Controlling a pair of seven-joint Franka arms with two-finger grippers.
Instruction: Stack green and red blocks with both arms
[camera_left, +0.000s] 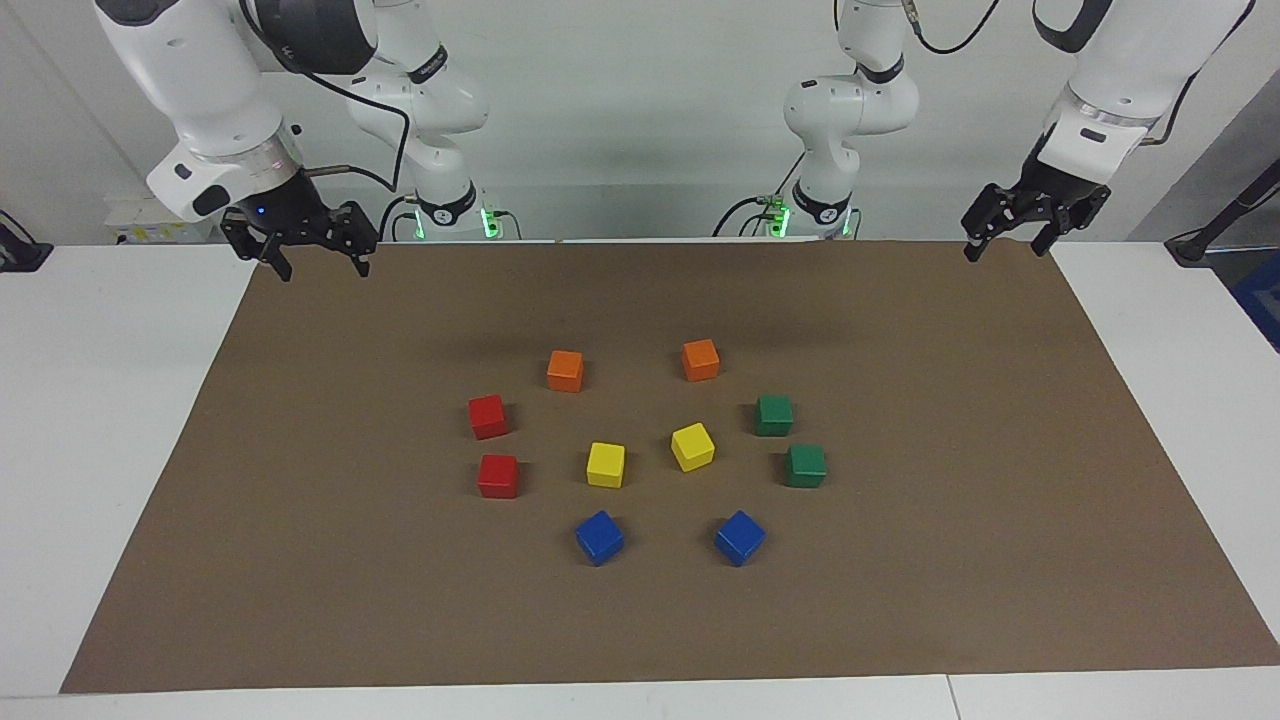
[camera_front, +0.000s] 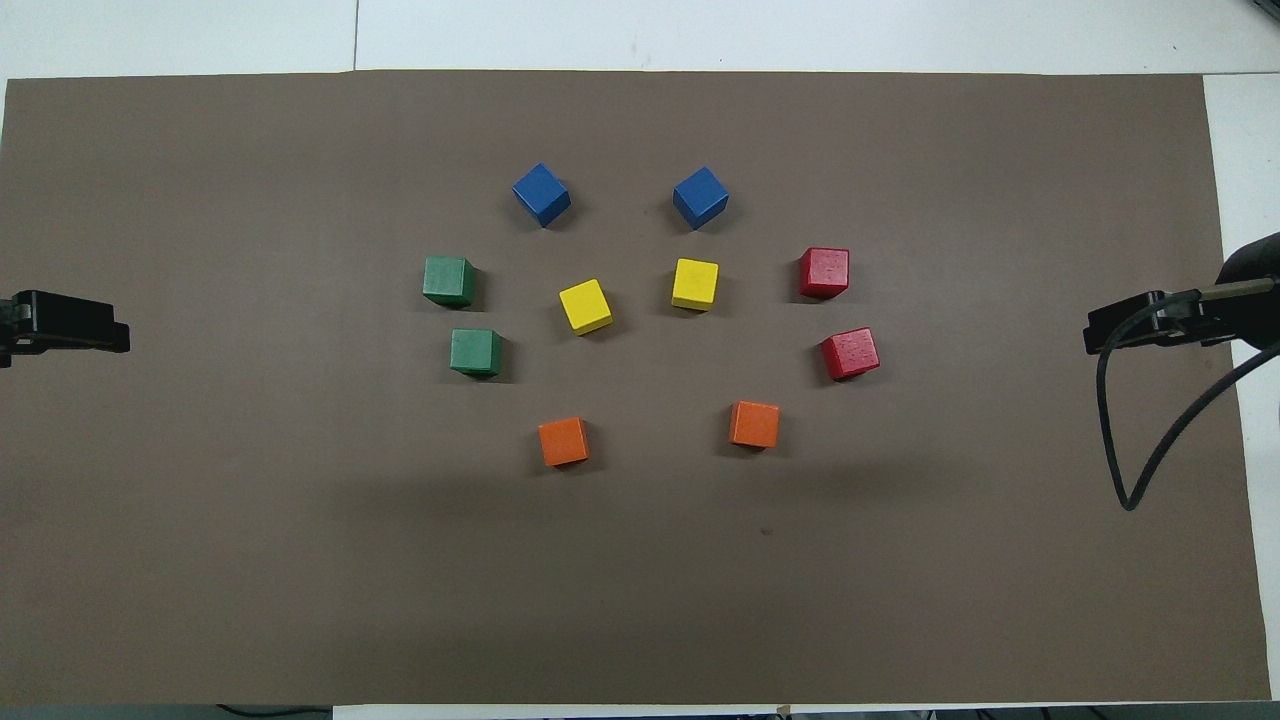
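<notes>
Two green blocks (camera_left: 774, 415) (camera_left: 805, 466) sit side by side on the brown mat, toward the left arm's end; from overhead they show as green blocks (camera_front: 448, 281) (camera_front: 475, 352). Two red blocks (camera_left: 488, 416) (camera_left: 498, 476) lie toward the right arm's end, seen from above as red blocks (camera_front: 824, 272) (camera_front: 850, 353). All four rest singly on the mat, apart from one another. My left gripper (camera_left: 1005, 250) (camera_front: 105, 335) hangs open and empty over the middle of the mat's left edge near its base. My right gripper (camera_left: 323, 268) (camera_front: 1105, 335) hangs open and empty over the middle of the right edge.
Two orange cubes (camera_left: 565, 370) (camera_left: 701, 360) lie nearest the robots, two yellow cubes (camera_left: 605, 465) (camera_left: 692, 446) in the middle, two blue cubes (camera_left: 599, 537) (camera_left: 740, 537) farthest. The brown mat (camera_left: 950, 560) covers a white table (camera_left: 100, 450). A black cable (camera_front: 1150, 440) loops below the right gripper.
</notes>
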